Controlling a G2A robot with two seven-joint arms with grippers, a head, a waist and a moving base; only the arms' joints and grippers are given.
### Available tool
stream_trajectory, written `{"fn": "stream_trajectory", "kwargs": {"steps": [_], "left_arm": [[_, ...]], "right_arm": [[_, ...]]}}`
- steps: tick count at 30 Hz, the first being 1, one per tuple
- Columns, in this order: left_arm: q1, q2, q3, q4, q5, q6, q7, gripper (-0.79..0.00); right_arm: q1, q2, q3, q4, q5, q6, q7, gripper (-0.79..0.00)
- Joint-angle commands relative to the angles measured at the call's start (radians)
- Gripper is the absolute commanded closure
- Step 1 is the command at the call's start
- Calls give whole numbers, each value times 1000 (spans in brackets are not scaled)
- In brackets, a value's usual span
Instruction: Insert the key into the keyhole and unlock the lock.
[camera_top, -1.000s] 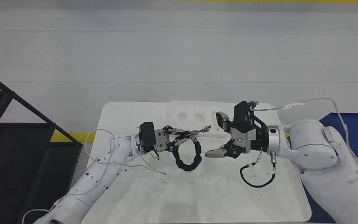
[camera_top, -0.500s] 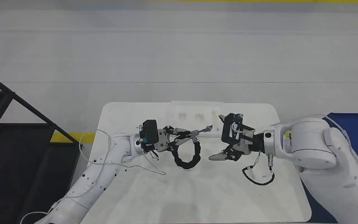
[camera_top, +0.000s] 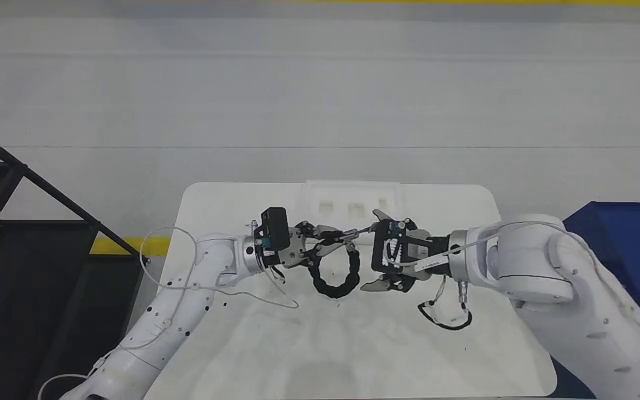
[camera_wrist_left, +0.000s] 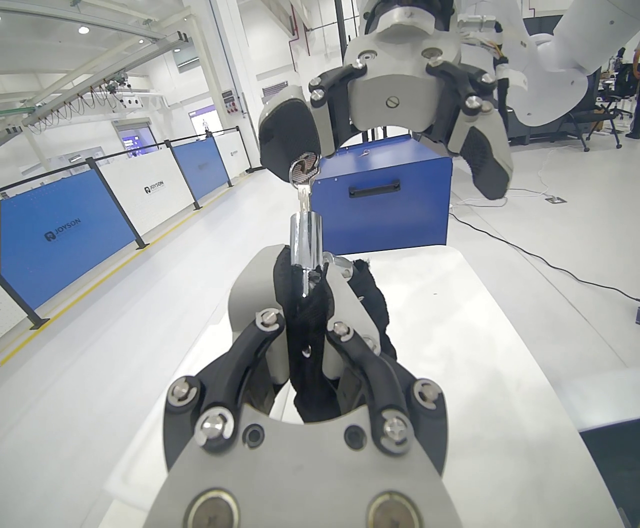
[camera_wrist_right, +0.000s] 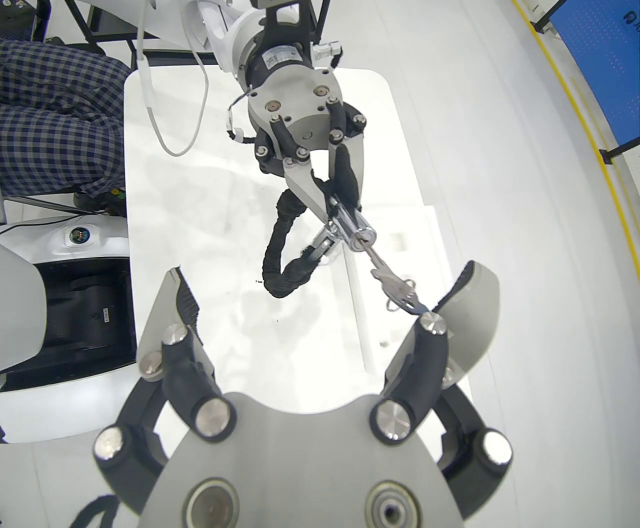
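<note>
White table (camera_top: 250, 350) under both my arms, with pale workshop floor beyond it.

Top view: my left gripper (camera_top: 318, 243) is clamping the cable lock (camera_top: 335, 282) above the table, and its black sleeved loop is hanging below. The key (camera_top: 362, 232) is projecting from the lock's end toward my right gripper (camera_top: 375, 250), whose fingers are standing wide apart on either side of the key's head.

Left wrist view: my left fingers are pinching the sleeved cable just behind the chrome lock cylinder (camera_wrist_left: 305, 240), which is pointing away from me. The key's blade is sitting in the keyhole with part of its length showing. Its flat, textured head is lying against one pad (camera_wrist_left: 287, 145) of the right gripper, and the other pad is well apart from it.

Right wrist view: the key (camera_wrist_right: 392, 285) is running from the cylinder's face toward one of my open fingers. Whether it is touching that finger I cannot tell here.

Judgement: the key is looking thin, stiff, light and slick. I am judging the head, pinched across its two flat faces, to be the place to hold, not the blade. The cylinder is looking hard and polished and may roll in the grip. The cable is looking limp and offering nothing against a turn, so my left clamp is having to carry that torque.
</note>
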Motion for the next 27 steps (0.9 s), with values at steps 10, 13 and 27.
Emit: {"fn": "stream_trajectory", "kwargs": {"steps": [10,13,27], "left_arm": [[-4,-4,4,-3,9,9,1,0],[-5,-4,2,-3,16,7,4,0],[7,1,-4,-22,63,-15,45,0]], "right_arm": [[39,-6,-43,25,25,11,-13,-785],[39,-3,-25,42,41,24,-16,-785],[28,24,53,46,9,-139,-40,-314]]}}
